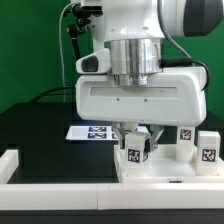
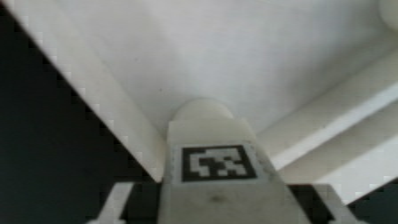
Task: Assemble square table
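My gripper [image 1: 138, 134] is shut on a short white leg [image 1: 137, 152] with a black-and-white tag, and holds it upright over the near left part of the square table top [image 1: 165, 172]. In the wrist view the leg [image 2: 217, 150] runs out from between my fingers [image 2: 125, 200], its tag facing the camera. Its far end is over the white top [image 2: 160, 50], close to a raised rim. Two more tagged legs [image 1: 185, 140] [image 1: 208, 148] stand at the exterior view's right, at the top's far and near right corners. Whether the held leg touches the top is hidden.
The marker board [image 1: 90, 132] lies on the black table behind the gripper, towards the exterior view's left. A long low white rail [image 1: 40, 170] runs along the front left. The arm's wide white body [image 1: 140, 100] blocks the middle of the scene.
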Controlling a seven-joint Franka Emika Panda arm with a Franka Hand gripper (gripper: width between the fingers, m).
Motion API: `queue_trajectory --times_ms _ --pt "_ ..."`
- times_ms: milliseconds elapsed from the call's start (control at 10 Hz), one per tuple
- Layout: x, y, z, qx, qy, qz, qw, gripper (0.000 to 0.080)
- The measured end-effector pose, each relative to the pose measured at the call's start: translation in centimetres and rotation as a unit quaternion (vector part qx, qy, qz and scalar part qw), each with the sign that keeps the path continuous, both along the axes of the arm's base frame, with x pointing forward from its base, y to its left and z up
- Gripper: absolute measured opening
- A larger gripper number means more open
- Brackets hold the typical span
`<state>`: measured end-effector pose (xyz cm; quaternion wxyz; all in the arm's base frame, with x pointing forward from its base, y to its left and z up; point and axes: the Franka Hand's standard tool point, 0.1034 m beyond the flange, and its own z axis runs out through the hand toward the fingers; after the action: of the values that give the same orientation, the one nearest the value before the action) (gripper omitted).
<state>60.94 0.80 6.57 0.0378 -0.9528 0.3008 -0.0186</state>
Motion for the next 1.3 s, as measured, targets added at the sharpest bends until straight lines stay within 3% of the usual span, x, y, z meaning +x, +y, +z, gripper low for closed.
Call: queue_trajectory --times_ms 200,300,500,600,800,1100,1300 --pt "0.2 0.1 0.0 0.005 0.006 -0.114 0.993 0.0288" --pt "0.3 0.2 -0.1 0.010 0.013 -0.206 0.978 0.0288" --pt "0.7 0.5 0.1 0.033 0.035 -0.411 0.910 0.0288" --pt "1.3 0.5 0.4 0.056 0.028 -0.489 0.870 0.0288" --pt "1.5 0.3 0.4 0.079 0.032 -0.562 0.823 0.0288" --pt "1.2 -0.1 0.1 0.077 0.039 -0.617 0.783 0.0288" --pt "1.2 -0.2 0.1 0.074 0.039 -0.617 0.782 0.0297"
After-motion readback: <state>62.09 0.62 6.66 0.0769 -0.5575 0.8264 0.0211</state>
